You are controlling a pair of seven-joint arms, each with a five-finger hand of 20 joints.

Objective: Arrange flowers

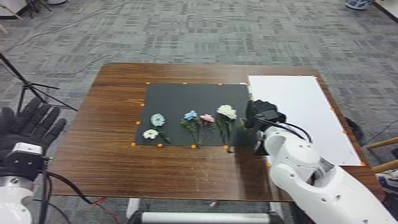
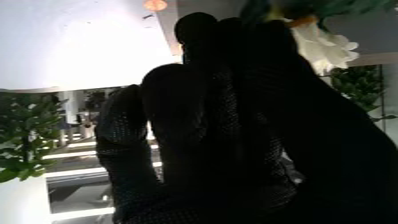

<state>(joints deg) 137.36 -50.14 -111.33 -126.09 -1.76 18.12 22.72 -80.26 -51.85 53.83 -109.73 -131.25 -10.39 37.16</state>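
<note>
My right hand (image 1: 263, 111) is at the right side of the black mat (image 1: 178, 97), beside the large white flower (image 1: 226, 111). Left of that flower lie a pink flower (image 1: 208, 118) and a blue flower (image 1: 190, 115). A pale blue-green flower (image 1: 158, 120) and a small white flower (image 1: 150, 134) are farther left. In the right wrist view, a white flower (image 2: 324, 47) and green leaves (image 2: 355, 6) are close to my right hand (image 2: 231, 125); whether it holds a stem is hidden. My left hand (image 1: 31, 125) is open off the table's left edge.
A white sheet (image 1: 298, 102) lies on the brown table (image 1: 111, 115) to the right of the mat, partly under my right arm. Small orange markers edge the mat and sheet. A black stand (image 1: 28, 85) is beyond the table's left side.
</note>
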